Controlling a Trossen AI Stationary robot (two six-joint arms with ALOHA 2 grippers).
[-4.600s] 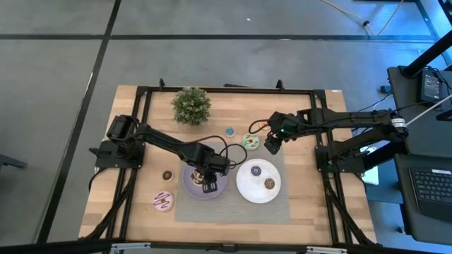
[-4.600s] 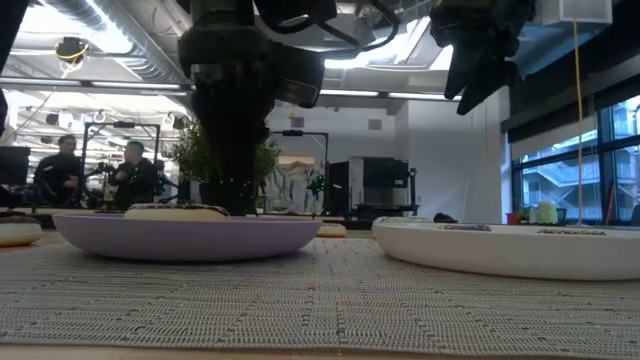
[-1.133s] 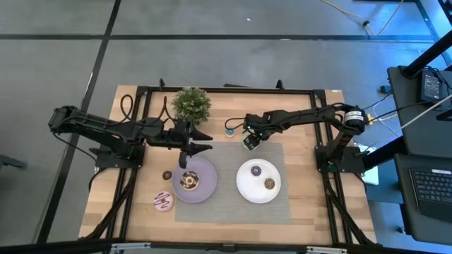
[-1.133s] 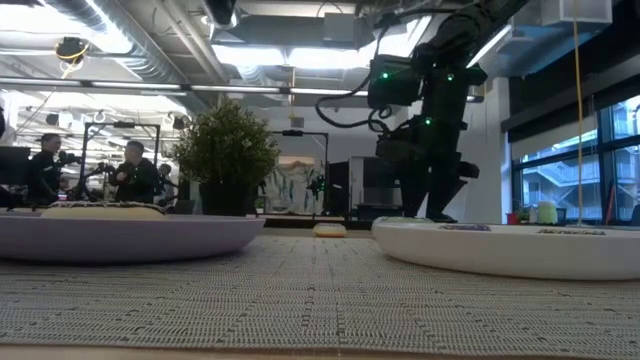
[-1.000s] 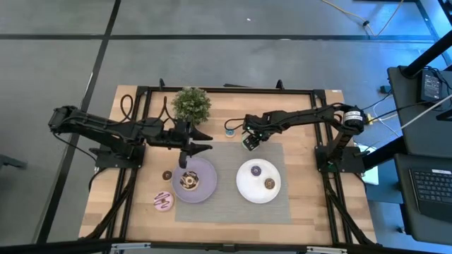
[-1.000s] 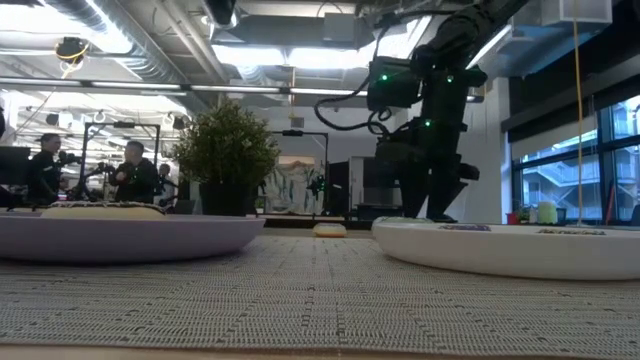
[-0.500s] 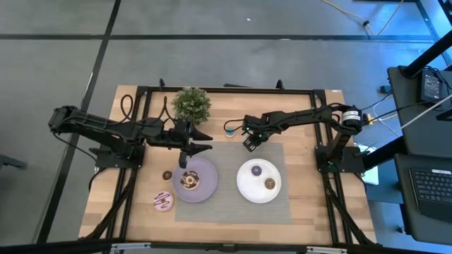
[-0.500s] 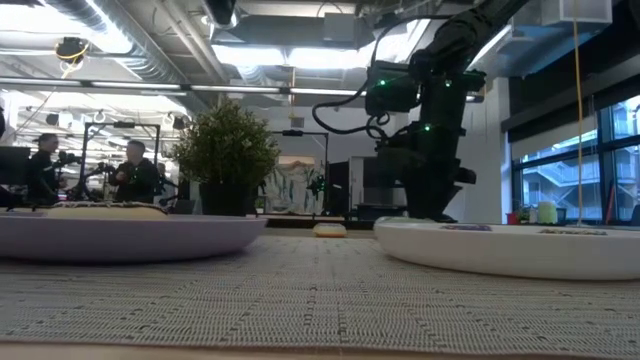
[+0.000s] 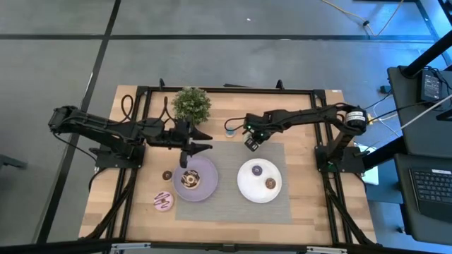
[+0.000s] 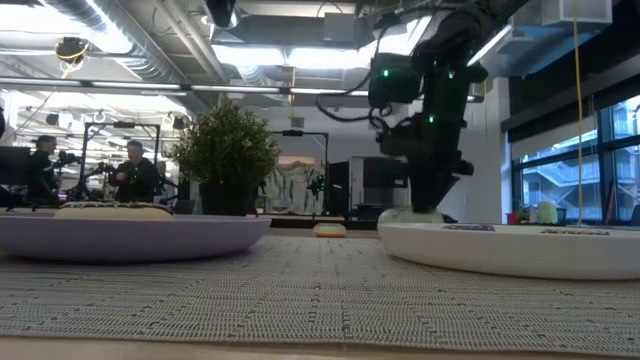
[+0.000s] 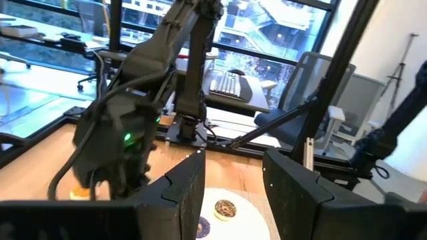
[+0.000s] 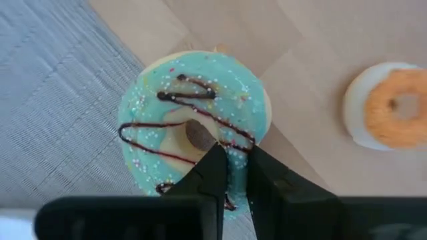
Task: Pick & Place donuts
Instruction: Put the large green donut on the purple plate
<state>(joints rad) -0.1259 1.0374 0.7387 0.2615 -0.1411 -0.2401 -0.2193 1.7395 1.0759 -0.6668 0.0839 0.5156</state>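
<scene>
My right gripper (image 9: 251, 143) is shut on the green-iced donut (image 12: 193, 127) at the far edge of the grey mat (image 9: 226, 204). My left gripper (image 9: 203, 141) is open and empty, held above the far edge of the lilac plate (image 9: 205, 194). A chocolate-white donut (image 9: 189, 180) lies on that plate. The white plate (image 9: 247, 187) holds a small purple donut (image 9: 256, 170) and a small brown donut (image 9: 269, 184). A pink donut (image 9: 163, 202) and a tiny brown donut (image 9: 167, 175) lie on the wood at the near left. A small orange-iced donut (image 12: 393, 103) lies beyond the green one. My right gripper comes at the green donut from above, pointing down. Its two fingers (image 12: 213, 173) stand close together on the ring's side (image 12: 235, 157) right beside the hole. The fingers hide the place of contact. I cannot tell if the donut is clear of the table.
A potted plant (image 9: 191, 104) stands at the far side, between the two arms. The mat lies under both plates. People stand in the room behind the table (image 10: 130, 170). Bare wood shows at the table's near left and far right.
My right gripper has come down and shut on the green donut. In the low view the pale donut now shows under its fingers. The left arm has risen.
</scene>
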